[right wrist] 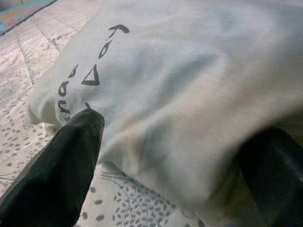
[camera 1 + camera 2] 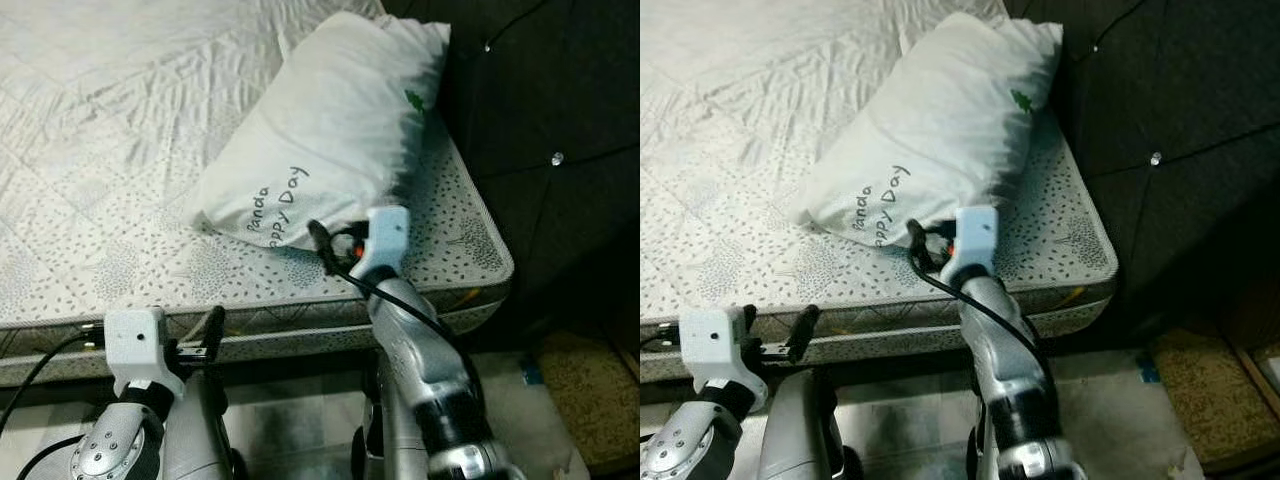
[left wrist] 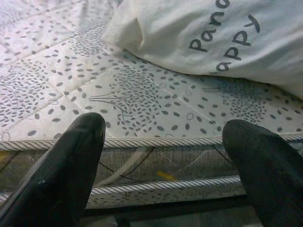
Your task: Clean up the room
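Observation:
A white pillow (image 2: 330, 130) printed "Panda Happy Day" lies slanted on the patterned mattress (image 2: 120, 200), close to the corner by the headboard. My right gripper (image 2: 335, 240) is at the pillow's near edge. In the right wrist view it (image 1: 180, 132) is open, and the pillow (image 1: 189, 94) bulges between its two black fingers (image 1: 71, 156). My left gripper (image 2: 195, 345) is held low in front of the mattress side. It (image 3: 163, 127) is open with nothing between the fingers, facing the piped mattress edge (image 3: 165, 142) and the pillow (image 3: 213, 33) beyond.
A dark tufted headboard (image 2: 540, 90) rises along the right side of the bed. Pale floor (image 2: 290, 420) lies below the mattress edge, with a brown mat (image 2: 590, 390) at the lower right. The left and far parts of the mattress are bare sheet.

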